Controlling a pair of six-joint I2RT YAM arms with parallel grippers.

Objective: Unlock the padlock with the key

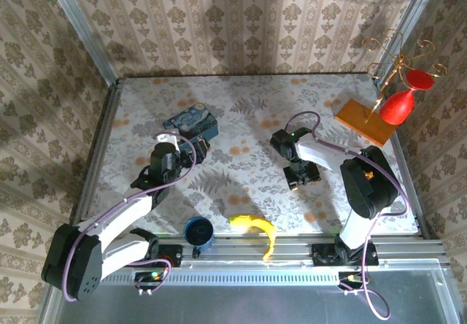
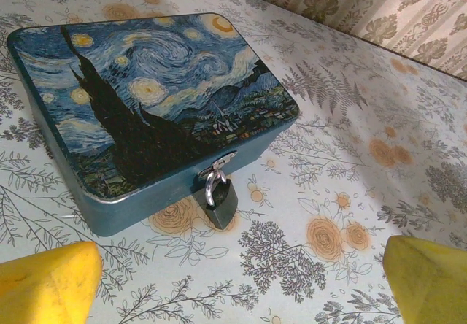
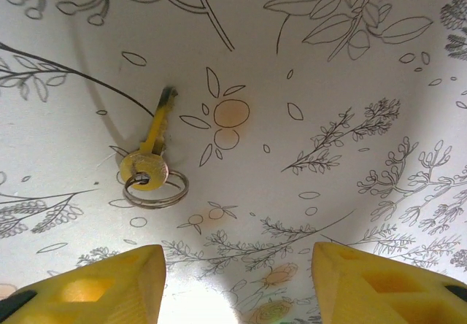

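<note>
On the flower-printed table top (image 1: 255, 112), the rectangular blue tin painted with a swirling night sky (image 2: 146, 98) stands unheld, so a push at its front could slide or turn it. The left gripper (image 2: 237, 286) hovers just short of it, jaws spread wide with nothing between them. The right gripper (image 3: 237, 284), well apart from the tin, hangs over the cloth, jaws likewise apart and empty. The flat brass key (image 3: 153, 145) on its wire split ring (image 3: 157, 191) lies ahead of that gap and left of centre. It lies flat, so a pinch may skid off or catch the ring alone. The small dark metal padlock (image 2: 220, 201) dangles loosely from the tin's hasp and would likely swing away from the key. The tin's lid is shut, hiding any contents. I cannot tell what the round blue cup (image 1: 198, 231) at the near edge holds.
</note>
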